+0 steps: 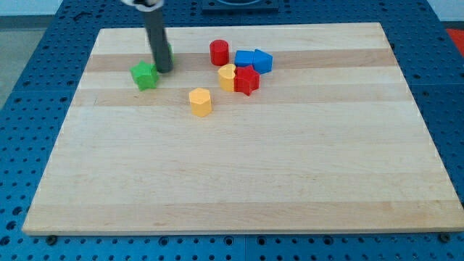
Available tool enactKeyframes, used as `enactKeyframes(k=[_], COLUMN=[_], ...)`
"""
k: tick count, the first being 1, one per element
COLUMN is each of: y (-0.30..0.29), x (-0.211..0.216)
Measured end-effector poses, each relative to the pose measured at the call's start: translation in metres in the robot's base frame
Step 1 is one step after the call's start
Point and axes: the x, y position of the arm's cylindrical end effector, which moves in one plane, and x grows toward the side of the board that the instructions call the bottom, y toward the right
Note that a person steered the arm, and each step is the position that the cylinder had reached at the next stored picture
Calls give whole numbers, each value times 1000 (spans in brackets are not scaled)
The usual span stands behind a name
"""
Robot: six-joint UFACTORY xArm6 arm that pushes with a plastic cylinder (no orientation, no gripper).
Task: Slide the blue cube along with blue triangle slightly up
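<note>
The blue cube (245, 59) and the blue triangle (262, 61) sit side by side, touching, near the view's top, right of centre. My tip (163, 69) is far to their left, beside the right edge of a green star block (145, 75). The dark rod rises from the tip to the view's top edge.
A red cylinder (219, 52) stands just left of the blue cube. A yellow heart block (228, 76) and a red star block (246, 80) lie just below the blue pair. A yellow hexagon block (201, 101) lies lower left. The wooden board (239, 181) lies on a blue perforated table.
</note>
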Motion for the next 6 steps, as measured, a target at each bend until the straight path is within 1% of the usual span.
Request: enactKeyframes(k=[1,2,4,6], y=[-21,-8,55,97], x=[0,7,15,13])
